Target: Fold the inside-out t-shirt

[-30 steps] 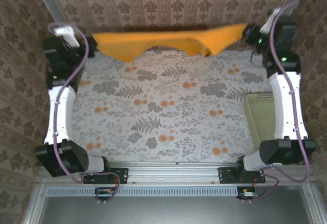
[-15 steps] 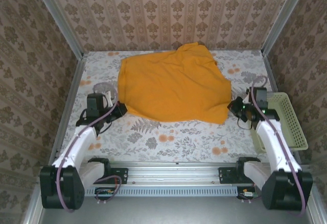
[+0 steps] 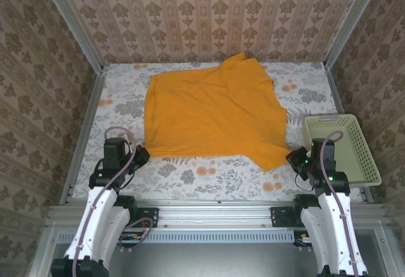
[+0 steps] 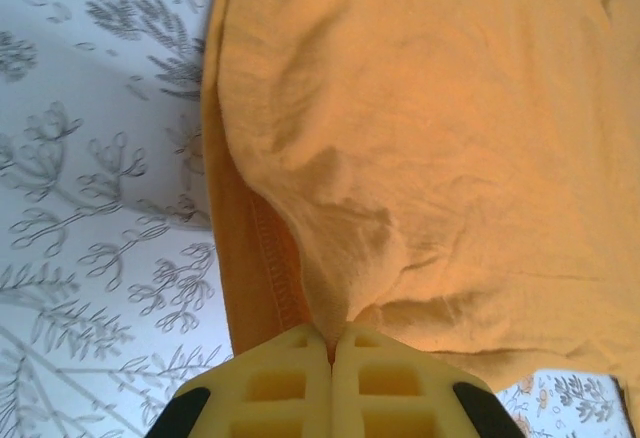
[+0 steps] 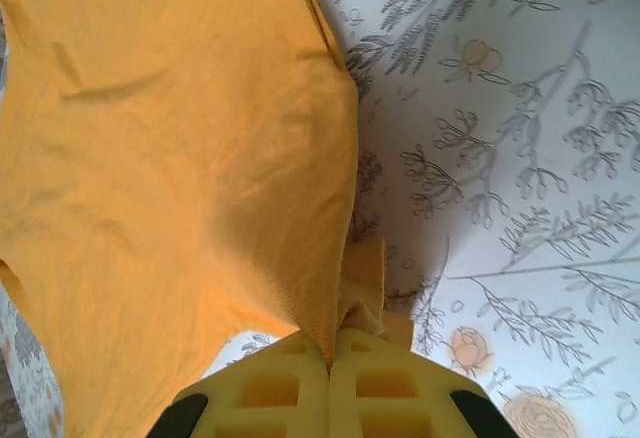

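Left gripper [image 3: 140,153] sits low over the near left of the bench [image 3: 209,172], its jaws pressed together on a pinch of the shirt [image 3: 212,109] at the near left corner. In the left wrist view the cloth puckers into the closed fingertips, and a stitched hem runs down beside them. Right gripper [image 3: 296,161] does the same on the near right corner: its jaws are clamped on a small bunch of fabric, which is drawn out to a point toward it.

Between the 2 grips the shirt lies spread over the middle and far part of the bench, mostly flat, with a few shallow creases. The face turned up is plain; no lettering shows. Its left edge runs fairly straight, while the far right part rises to a bump near the back wall; whether that is a sleeve or the collar I cannot tell. A mesh basket [image 3: 364,150] stands at the right edge, apart from the shirt.

As I judge it, the task is at an early stage: the shirt is laid out, but no fold has been made. Whether it is inside out or already turned I cannot tell. What seems left is to let go of the corners, smooth the far right part, then bring in the sides and fold the length over.
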`<state>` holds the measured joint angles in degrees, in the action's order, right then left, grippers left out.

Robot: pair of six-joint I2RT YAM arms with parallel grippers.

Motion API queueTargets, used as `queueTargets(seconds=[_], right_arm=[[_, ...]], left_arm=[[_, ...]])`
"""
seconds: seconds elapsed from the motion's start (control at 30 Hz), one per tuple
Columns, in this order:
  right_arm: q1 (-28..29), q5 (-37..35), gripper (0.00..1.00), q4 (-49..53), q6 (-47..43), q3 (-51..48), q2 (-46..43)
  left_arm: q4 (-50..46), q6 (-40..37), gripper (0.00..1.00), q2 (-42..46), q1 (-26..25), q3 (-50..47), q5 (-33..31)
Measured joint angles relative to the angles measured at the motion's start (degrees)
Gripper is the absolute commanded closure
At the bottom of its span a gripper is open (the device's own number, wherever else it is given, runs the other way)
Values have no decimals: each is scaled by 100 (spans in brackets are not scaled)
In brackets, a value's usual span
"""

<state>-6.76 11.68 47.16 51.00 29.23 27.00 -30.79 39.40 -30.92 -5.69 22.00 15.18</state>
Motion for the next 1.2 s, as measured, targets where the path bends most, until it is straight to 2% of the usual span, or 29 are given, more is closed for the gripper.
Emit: queueTargets(seconds=[0.37, 0.5, 0.53, 0.6, 0.67, 0.73, 0.8, 0.9, 1.0, 1.1, 1.2], right_arm=[[-2, -426, 100, 1491, 348, 138, -1231], [-2, -566, 100, 1902, 455, 337, -1458], [-2, -616, 95, 2002, 470, 387, -1504], [-2, -706, 74, 2151, 483, 463, -1591], [0, -780, 62, 2251, 509, 505, -1644], [-2, -817, 48, 2168, 527, 577, -1652], [-4, -879, 38, 2124, 516, 688, -1648], [-7, -1185, 32, 2295, 461, 1001, -1600], [0, -1453, 32, 2363, 310, 1342, -1488], [7, -1421, 30, 2131, -33, 1633, -1078], [46, -1014, 28, 1558, -431, 1773, -151]], left_arm=[[-1106, 702, 100, 1622, 0, -417, -505], [-1355, 890, 90, 1912, 0, -417, -627], [-1429, 920, 82, 1941, 0, -417, -654], [-1563, 1043, 66, 1969, 0, -417, -715], [-1757, 1097, 53, 2024, 0, -413, -824], [-1915, 1193, 46, 2133, 0, -396, -927], [-2057, 1272, 43, 2271, 0, -352, -1010], [-2127, 1320, 42, 2367, 0, -175, -1115], [-1867, 1314, 43, 2133, 0, -31, -1071], [-1209, 1281, 42, 1117, -37, 151, -822], [-575, 1106, 41, -186, -319, 498, -734]])
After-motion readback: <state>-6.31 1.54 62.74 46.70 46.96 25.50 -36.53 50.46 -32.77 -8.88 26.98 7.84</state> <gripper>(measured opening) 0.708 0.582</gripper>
